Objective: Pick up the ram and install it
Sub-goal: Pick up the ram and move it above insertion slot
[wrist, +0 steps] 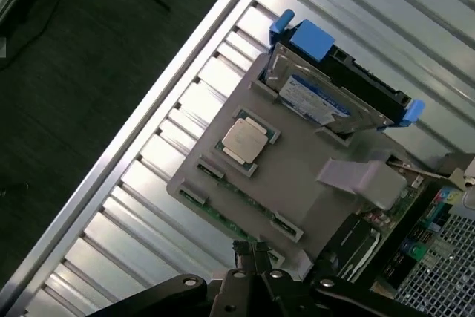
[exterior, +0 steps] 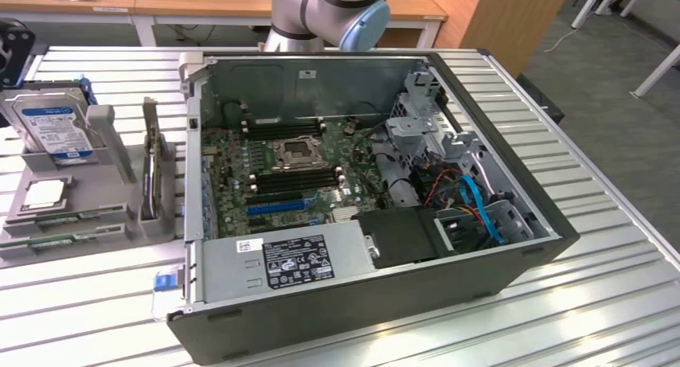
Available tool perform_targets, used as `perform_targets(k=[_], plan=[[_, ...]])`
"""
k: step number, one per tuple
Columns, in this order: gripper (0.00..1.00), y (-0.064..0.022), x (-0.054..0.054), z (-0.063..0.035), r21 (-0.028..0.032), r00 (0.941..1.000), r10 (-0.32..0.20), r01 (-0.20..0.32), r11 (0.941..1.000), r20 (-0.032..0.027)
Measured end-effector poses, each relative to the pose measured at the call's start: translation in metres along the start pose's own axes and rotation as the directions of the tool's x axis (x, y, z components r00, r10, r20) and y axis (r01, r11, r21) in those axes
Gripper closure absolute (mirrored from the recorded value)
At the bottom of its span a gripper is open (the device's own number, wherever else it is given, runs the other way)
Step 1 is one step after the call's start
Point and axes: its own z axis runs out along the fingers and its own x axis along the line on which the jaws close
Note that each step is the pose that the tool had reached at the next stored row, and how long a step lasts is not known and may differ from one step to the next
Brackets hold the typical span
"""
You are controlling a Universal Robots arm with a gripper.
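The ram [exterior: 51,220] is a thin green stick lying flat in a slot along the front of a grey holder [exterior: 107,216], at the exterior view's left of the open computer case [exterior: 478,247]. In the wrist view the ram [wrist: 226,209] runs along the holder's edge. My gripper [wrist: 254,249] hangs above that edge, its black fingers shut together with nothing between them, apart from the ram. On the motherboard, dark memory slots [exterior: 299,176] flank the CPU socket [exterior: 295,152].
The holder also carries an upright hard drive [exterior: 56,128], a square silver CPU chip [exterior: 44,192] and an upright expansion card [exterior: 156,172]. The slatted metal table's edge [wrist: 148,120] runs close beside the holder. My arm's base [exterior: 324,13] stands behind the case.
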Motion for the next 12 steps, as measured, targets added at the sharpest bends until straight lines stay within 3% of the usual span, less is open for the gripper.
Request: perform_targets(k=[6,12], plan=[[0.90,0.0000,0.0000,0.0001,0.0021,0.9940,-0.109,0.109,0.9940,-0.0047],[0.90,0.0000,0.0000,0.0002,0.0038,0.9762,-0.217,0.217,0.9763,-0.0096]])
